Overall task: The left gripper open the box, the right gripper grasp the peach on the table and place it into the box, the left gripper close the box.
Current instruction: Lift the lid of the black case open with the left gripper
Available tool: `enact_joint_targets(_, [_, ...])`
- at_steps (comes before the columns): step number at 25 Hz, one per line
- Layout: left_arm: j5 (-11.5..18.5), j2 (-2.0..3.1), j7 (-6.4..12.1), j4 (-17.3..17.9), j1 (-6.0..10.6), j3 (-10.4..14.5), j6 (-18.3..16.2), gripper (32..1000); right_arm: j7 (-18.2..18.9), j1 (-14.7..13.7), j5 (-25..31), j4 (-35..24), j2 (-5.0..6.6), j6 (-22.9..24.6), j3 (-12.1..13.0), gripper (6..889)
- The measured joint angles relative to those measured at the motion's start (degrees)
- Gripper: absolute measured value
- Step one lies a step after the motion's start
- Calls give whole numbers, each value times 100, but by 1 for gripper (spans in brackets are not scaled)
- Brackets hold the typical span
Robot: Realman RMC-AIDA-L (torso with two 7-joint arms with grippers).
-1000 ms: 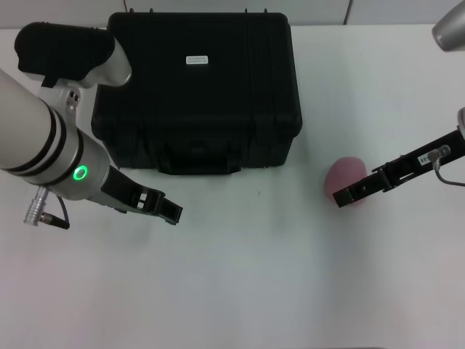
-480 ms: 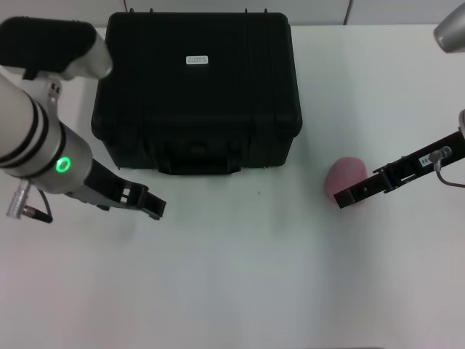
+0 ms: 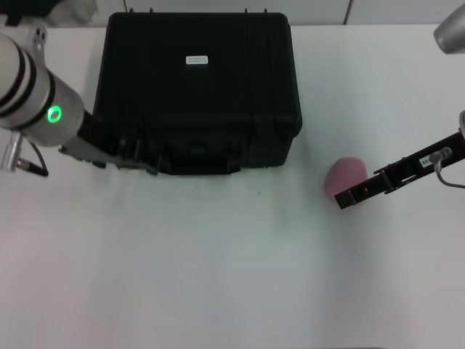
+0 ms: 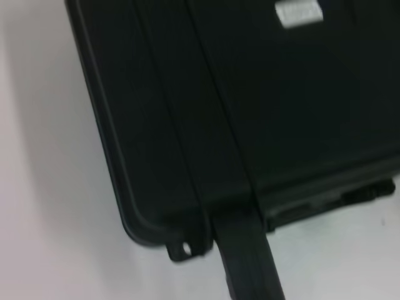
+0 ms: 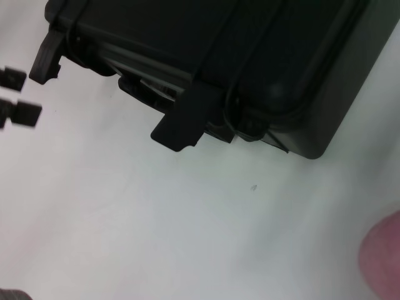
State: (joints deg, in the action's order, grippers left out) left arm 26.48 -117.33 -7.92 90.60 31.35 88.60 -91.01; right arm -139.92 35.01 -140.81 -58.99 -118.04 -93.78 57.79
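The black ribbed box [image 3: 196, 87] lies shut at the back of the white table, its white label [image 3: 197, 59] on the lid and its handle facing me. My left gripper [image 3: 136, 158] is at the box's front left corner, close to the left latch [image 5: 49, 57]. In the right wrist view the left gripper [image 5: 14, 95] shows its two fingertips apart, holding nothing. The pink peach [image 3: 344, 174] sits on the table to the right of the box. My right gripper [image 3: 347, 196] hangs just in front of the peach. The peach [image 5: 382, 257] also shows at the edge of the right wrist view.
The left wrist view shows the box's corner [image 4: 156, 231] and a front latch [image 4: 247, 256] from close up. Bare white table [image 3: 232, 276] stretches across the front.
My left arm has swung back and to the left, bringing its gripper from the open table up to the box's front left corner. The right arm and peach have not moved.
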Motion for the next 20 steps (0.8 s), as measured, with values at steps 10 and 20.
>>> enact_joint_targets(10, [-78, -7, -32, -167, 301, -408, 38, 889, -6, 40, -11, 2, 0, 8, 37, 817])
enact_joint_targets(20, [-388, -25, -196, -557, 543, -348, 124, 889, -20, 51, -17, 26, 5, 40, 40, 813])
